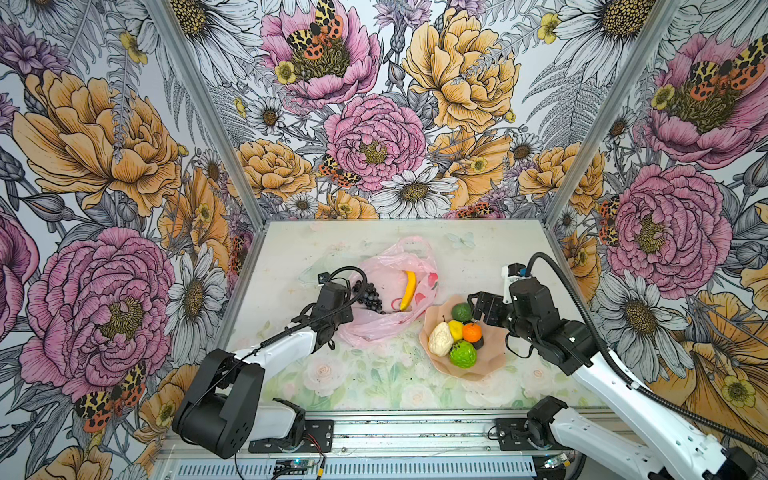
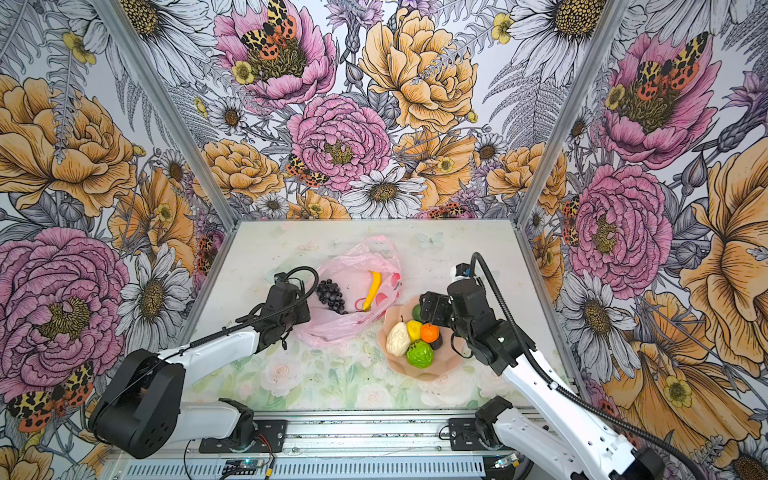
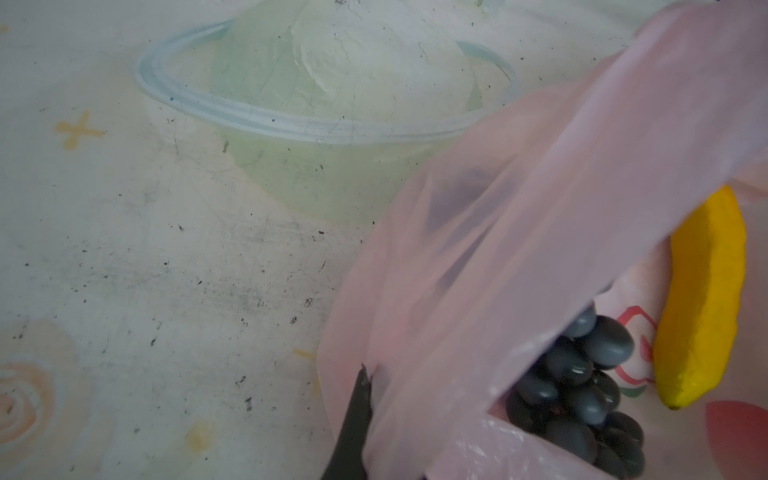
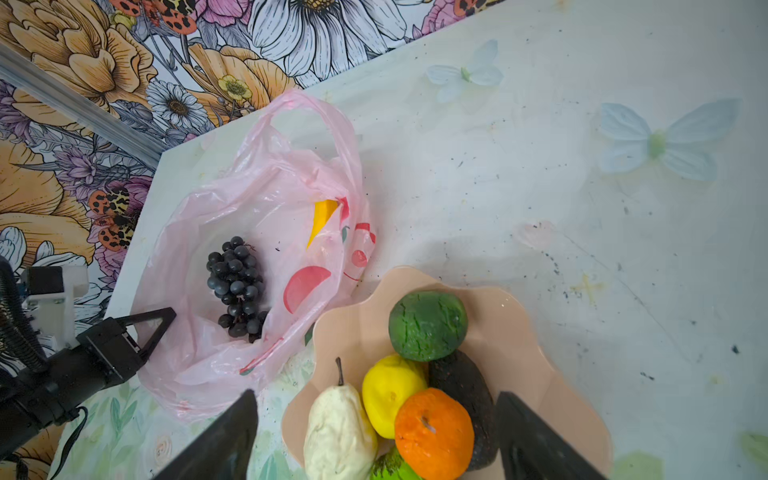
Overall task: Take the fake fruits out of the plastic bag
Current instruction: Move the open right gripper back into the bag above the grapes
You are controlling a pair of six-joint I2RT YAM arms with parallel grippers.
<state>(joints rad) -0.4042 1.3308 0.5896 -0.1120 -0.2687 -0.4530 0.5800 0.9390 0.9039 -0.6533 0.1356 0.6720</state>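
Note:
The pink plastic bag [image 1: 386, 328] lies open mid-table, and inside it are a yellow banana [image 1: 408, 289] and a dark grape bunch [image 1: 368, 296]. My left gripper [image 3: 370, 374] is shut on the bag's near edge, beside the grapes [image 3: 582, 386]; the film hides one finger. To the bag's right, a peach dish [image 1: 490, 361] holds a pear [image 4: 338, 428], lemon [image 4: 388, 392], orange [image 4: 434, 432], dark avocado [image 4: 461, 382], round dark green fruit [image 4: 428, 324] and bumpy bright green fruit [image 1: 463, 353]. My right gripper [image 4: 374, 395] hangs open above these fruits, holding nothing.
A faint ringed planet is printed on the table just left of the bag. Flowered walls [image 1: 374, 124] close in the back and both sides. A metal rail [image 1: 415, 432] with the arm bases runs along the front edge.

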